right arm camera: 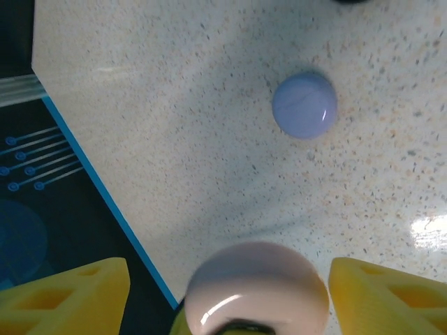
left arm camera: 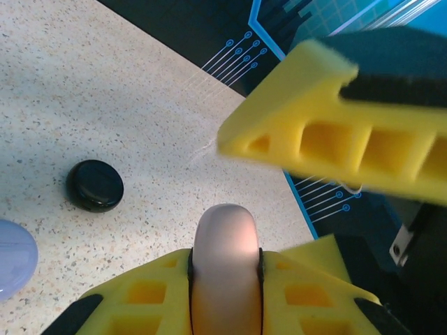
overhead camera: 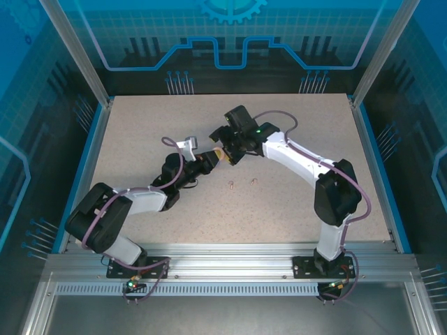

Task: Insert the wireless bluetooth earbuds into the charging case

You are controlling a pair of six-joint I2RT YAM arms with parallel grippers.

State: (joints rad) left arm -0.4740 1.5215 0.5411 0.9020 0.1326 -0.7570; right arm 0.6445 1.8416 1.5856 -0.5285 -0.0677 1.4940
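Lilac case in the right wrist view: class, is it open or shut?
Shut: the lilac case lies on the table as one smooth dome, no raised lid or cavity visible.

No legible text, labels, numbers (backdrop (overhead camera: 126,28) graphics: gear emblem (overhead camera: 232,8), circuit lines (overhead camera: 228,66), wordless).
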